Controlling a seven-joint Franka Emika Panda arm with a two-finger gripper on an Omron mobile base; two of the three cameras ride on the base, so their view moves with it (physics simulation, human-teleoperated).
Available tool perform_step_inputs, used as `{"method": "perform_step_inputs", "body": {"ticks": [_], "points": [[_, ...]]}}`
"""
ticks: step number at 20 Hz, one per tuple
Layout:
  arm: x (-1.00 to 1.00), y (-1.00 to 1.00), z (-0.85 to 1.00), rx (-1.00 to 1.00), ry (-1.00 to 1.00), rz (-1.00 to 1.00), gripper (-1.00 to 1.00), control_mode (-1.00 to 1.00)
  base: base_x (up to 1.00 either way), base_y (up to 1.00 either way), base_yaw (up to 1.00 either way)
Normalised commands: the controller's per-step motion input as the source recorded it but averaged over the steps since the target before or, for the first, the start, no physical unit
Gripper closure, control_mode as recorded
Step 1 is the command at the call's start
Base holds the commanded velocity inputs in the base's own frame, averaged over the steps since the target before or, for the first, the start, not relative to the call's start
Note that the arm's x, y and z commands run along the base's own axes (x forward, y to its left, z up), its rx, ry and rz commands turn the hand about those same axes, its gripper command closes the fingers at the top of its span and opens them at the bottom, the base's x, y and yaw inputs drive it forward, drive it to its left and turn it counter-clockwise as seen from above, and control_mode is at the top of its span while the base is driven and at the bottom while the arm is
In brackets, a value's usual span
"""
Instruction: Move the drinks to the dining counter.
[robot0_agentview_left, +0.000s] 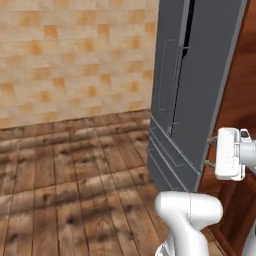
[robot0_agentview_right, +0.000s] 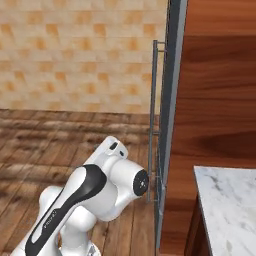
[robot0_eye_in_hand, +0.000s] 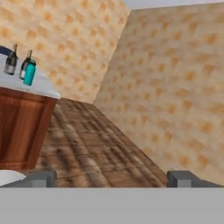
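open wood floor (robot0_agentview_left: 70, 170) stretches free toward the tan tiled wall (robot0_agentview_left: 75, 55). the tall grey fridge (robot0_agentview_left: 195, 85) with its long handle (robot0_agentview_right: 153, 120) blocks the right, a marble counter (robot0_agentview_right: 227, 210) just beside it. in the hand view, bottles crowd a counter edge (robot0_eye_in_hand: 41, 87); the floor beyond is free.

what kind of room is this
Most likely a kitchen: a tall grey fridge set in wood cabinetry, a marble counter, and bottles on a worktop, with tan tiled walls and plank flooring.
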Motion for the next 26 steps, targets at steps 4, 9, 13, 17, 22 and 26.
{"method": "perform_step_inputs", "body": {"ticks": [4, 9, 13, 17, 22, 26], "points": [[0.0, 0.0, 0.0, 0.0, 0.0, 0.0, -1.0, 1.0, -0.48, 0.0, -0.4], [0.0, 0.0, 0.0, 0.0, 0.0, 0.0, -1.0, 1.0, -0.4, -0.04, -0.48], [0.0, 0.0, 0.0, 0.0, 0.0, 0.0, -1.0, 1.0, -0.29, -0.13, -0.54], [0.0, 0.0, 0.0, 0.0, 0.0, 0.0, -1.0, 1.0, -0.29, -0.11, -0.54], [0.0, 0.0, 0.0, 0.0, 0.0, 0.0, -1.0, 1.0, -0.25, -0.05, -0.54], [0.0, 0.0, 0.0, 0.0, 0.0, 0.0, -1.0, 1.0, -0.05, -0.02, -0.5]]}}
